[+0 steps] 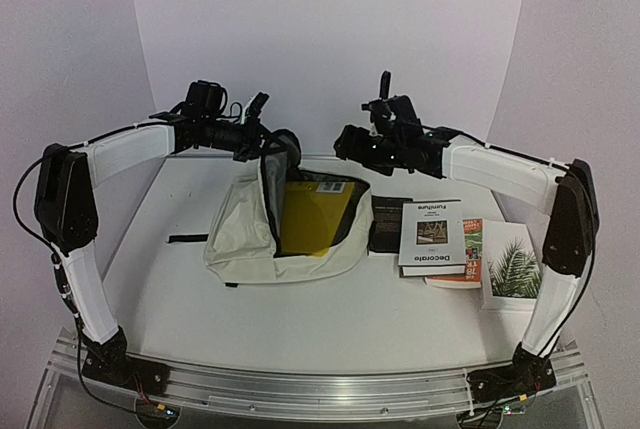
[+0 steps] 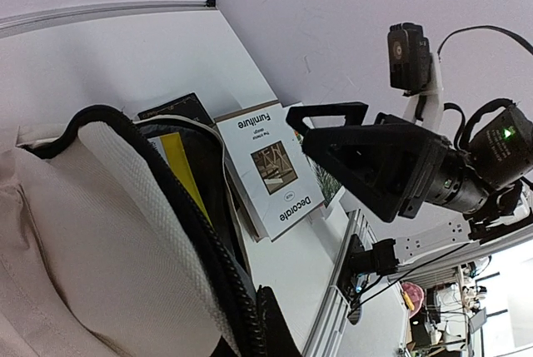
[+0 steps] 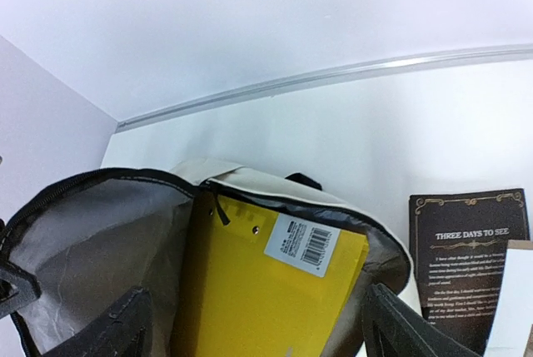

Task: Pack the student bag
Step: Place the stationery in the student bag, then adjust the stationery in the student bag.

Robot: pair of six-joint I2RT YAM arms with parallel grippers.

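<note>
The student bag (image 1: 243, 239) lies open on the table, cream with black zipper trim and grey lining (image 3: 92, 240). A yellow folder (image 1: 310, 214) with a barcode label sits inside it and also shows in the right wrist view (image 3: 266, 299). My left gripper (image 1: 272, 152) is shut on the bag's zipper edge (image 2: 237, 290) and holds the flap up; one dark finger (image 2: 279, 328) shows beside the trim. My right gripper (image 1: 352, 146) hovers above the bag's mouth, open and empty, with its fingers (image 3: 412, 332) wide on either side of the folder.
Right of the bag lie a black book (image 1: 390, 221), a white "Furniture Decorate" book (image 1: 431, 236), an orange book (image 1: 464, 261) under it and a white palm-leaf book (image 1: 512, 267). A black strap (image 1: 187, 238) lies left of the bag. White walls enclose the table.
</note>
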